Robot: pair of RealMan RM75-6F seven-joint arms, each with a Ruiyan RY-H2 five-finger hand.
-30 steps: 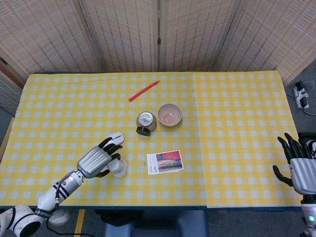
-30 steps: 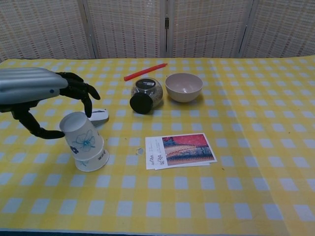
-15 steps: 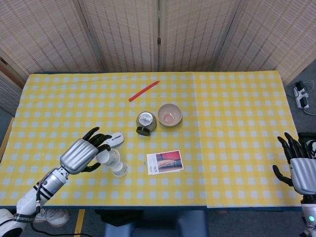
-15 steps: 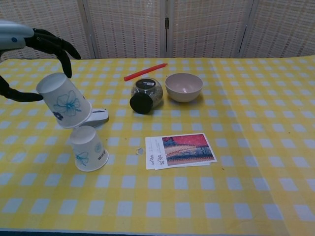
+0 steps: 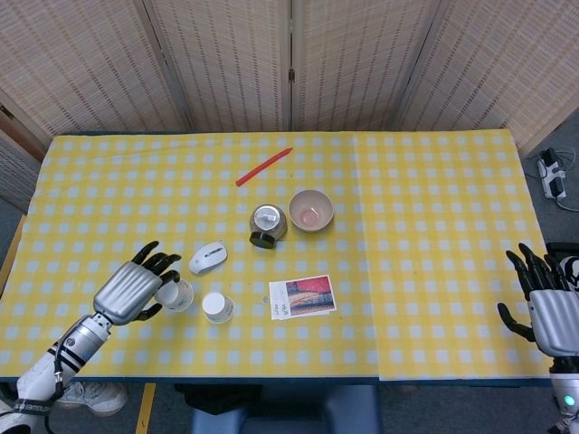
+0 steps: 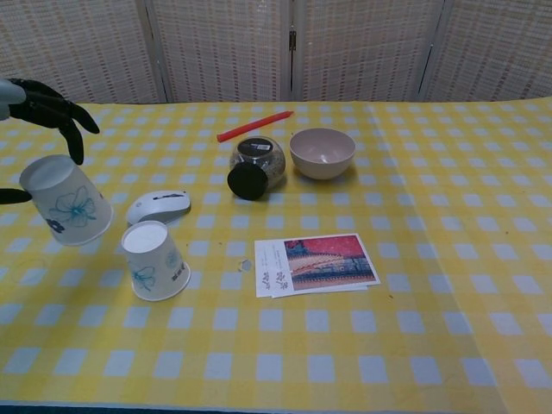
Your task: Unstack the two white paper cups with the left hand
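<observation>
One white paper cup (image 5: 217, 307) (image 6: 154, 260) with a blue flower print stands upside down on the yellow checked table (image 5: 434, 226) near the front. My left hand (image 5: 131, 289) (image 6: 39, 99) holds the second white cup (image 5: 174, 295) (image 6: 66, 201), also upside down and tilted, to the left of the first and apart from it. In the chest view this cup hangs clear of the cloth. My right hand (image 5: 547, 307) hovers off the table's right front corner, fingers spread, holding nothing.
A white mouse (image 5: 209, 257) (image 6: 159, 205) lies just behind the two cups. A tipped glass jar with a black lid (image 5: 267, 224) (image 6: 255, 167), a beige bowl (image 5: 311, 209) (image 6: 322, 152), a red strip (image 5: 263, 166) and a picture card (image 5: 302, 297) (image 6: 315, 263) occupy the middle.
My left hand has lifted the upper cup off the lower one and carried it left. The lower cup stays in place. The right hand has not moved.
</observation>
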